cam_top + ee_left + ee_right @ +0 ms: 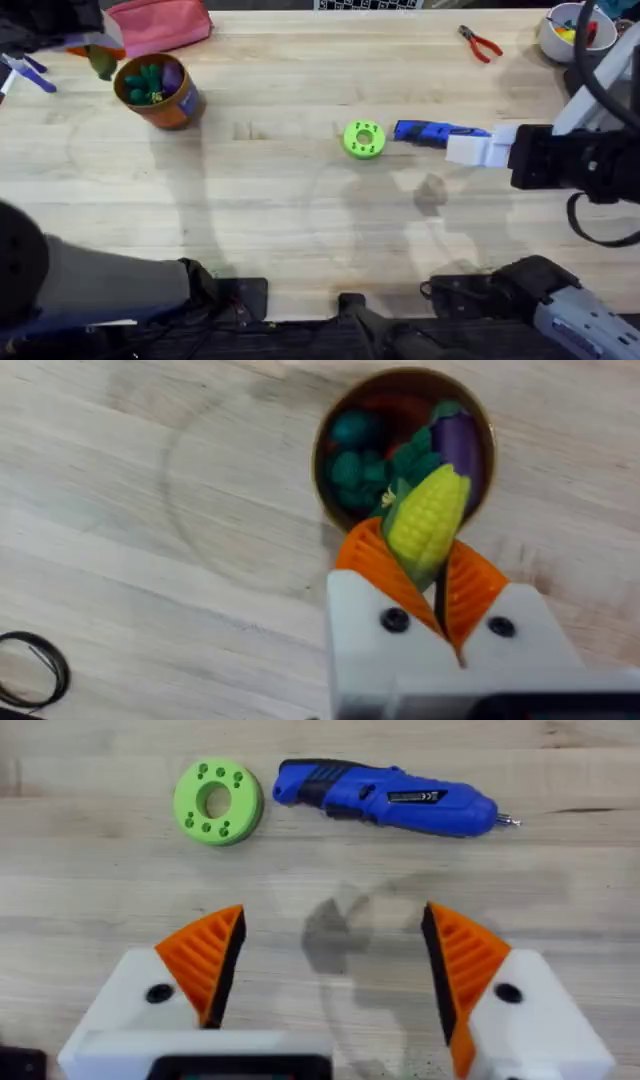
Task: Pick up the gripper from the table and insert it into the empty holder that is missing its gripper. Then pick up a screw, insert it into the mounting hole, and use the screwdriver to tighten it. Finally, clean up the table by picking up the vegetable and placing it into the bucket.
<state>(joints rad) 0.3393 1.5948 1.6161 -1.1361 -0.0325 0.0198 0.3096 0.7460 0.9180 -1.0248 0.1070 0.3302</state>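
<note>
Left gripper (440, 585), white w/ orange ribbed pads, is pinched on the small yellow-green toy corn, i.e. the vegetable (428, 520). Seen from the left wrist cam, the corn sticks out past the fingertips and crosses the dark rim of the small round orange-brown bucket (480, 415), only its tip over the mouth. Inside the bucket: a teal toy piece (352, 430), a dark green leafy toy piece (412, 455) and a purple eggplant-like toy (458, 445). A thin black ring (30, 670) lies on the wood nearby.

Overhead, the bucket (178, 108) stands far left toward the back of the light wooden table (280, 200), w/ the corn (102, 64) at its left rim under the blurred left arm. A pink fabric pouch (160, 25) lies just behind the bucket.

Mid-table: a round bright green plastic disc w/ holes (363, 139), and just right of it the blue pen-shaped electric screwdriver (435, 132), lying flat, apart from the disc. In the right wrist view its thin metal tip points away from the disc (218, 800); the screwdriver (385, 796) lies untouched.

Right gripper (335, 970) hangs above bare wood near the screwdriver, pads spread wide, holding nothing.

Back right: red-handled pliers (480, 43), then a white bowl (565, 30) at the corner.
</note>
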